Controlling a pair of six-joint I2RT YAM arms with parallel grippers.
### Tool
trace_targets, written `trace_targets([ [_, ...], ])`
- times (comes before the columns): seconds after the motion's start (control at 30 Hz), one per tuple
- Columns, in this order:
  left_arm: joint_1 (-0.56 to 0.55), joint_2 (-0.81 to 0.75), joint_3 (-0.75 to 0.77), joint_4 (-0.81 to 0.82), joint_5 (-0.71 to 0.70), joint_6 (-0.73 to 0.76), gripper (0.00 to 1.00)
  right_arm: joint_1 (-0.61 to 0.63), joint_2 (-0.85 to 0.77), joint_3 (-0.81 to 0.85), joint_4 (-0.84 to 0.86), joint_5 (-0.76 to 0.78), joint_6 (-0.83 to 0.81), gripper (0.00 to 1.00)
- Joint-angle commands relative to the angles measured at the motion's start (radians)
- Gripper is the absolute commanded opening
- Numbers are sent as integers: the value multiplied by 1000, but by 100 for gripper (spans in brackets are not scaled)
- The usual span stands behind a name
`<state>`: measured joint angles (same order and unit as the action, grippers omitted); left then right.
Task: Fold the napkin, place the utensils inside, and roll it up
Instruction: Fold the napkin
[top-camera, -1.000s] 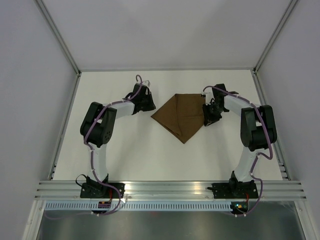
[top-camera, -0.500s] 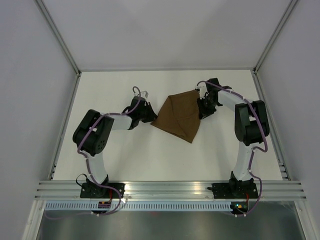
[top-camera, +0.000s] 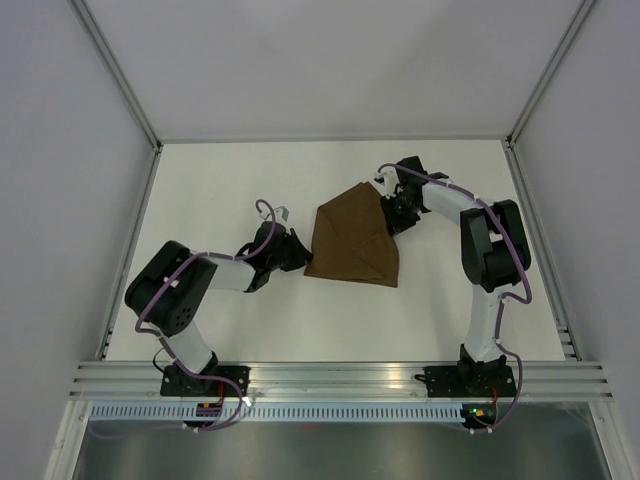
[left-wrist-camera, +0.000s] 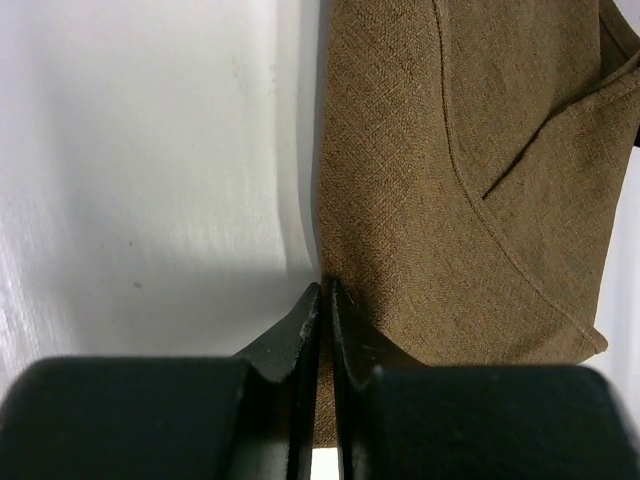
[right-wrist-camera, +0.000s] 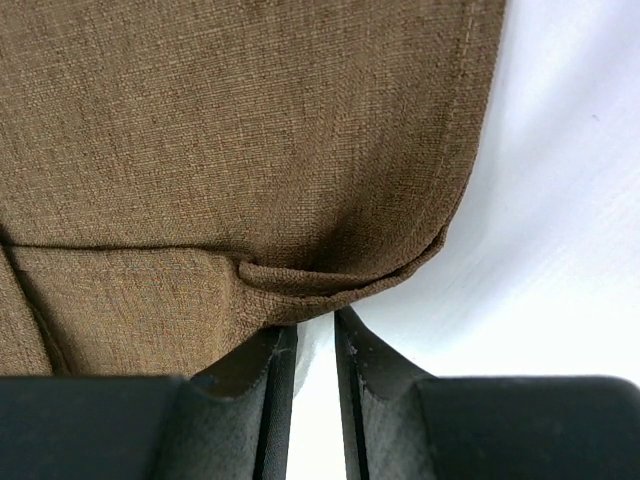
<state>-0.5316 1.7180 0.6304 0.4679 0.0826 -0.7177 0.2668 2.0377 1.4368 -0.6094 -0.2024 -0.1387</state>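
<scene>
One dark brown folded cloth napkin, flat on white worktop; two tools. Overhead shows you left tool at napkin's near-left corner, right tool at its far-right edge. Only left wrist view shows tool pinched tight on napkin edge. Right wrist view: narrow gap, tips at bunched hem; whether gripping, cannot tell.

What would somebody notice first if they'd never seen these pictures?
The folded dark brown napkin stands out, lying in the middle of the white table. Two arms flank it: the left gripper pinches its near-left corner, and the right gripper has its tips at the far-right edge.
</scene>
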Motion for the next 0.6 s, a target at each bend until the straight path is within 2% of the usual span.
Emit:
trace_targets([
  [0.0,-7,-23,-52,-83,-66,-34,14,9,30,-26,-27,31,11,27],
  [0.2,-5,-83,-3,-189,-148,14,28,-12,-39,-36,-26,54,5,29],
  [0.3,2,-133,40,-251,-184,50,34,-38,-86,-36,-33,41,-13,34],
  [0.37,16,-179,58,-274,-193,73,36,-49,-118,-47,-30,41,-33,43],
  [0.57,38,-325,127,-368,-192,144,41,-81,-252,-76,-13,21,-142,54],
])
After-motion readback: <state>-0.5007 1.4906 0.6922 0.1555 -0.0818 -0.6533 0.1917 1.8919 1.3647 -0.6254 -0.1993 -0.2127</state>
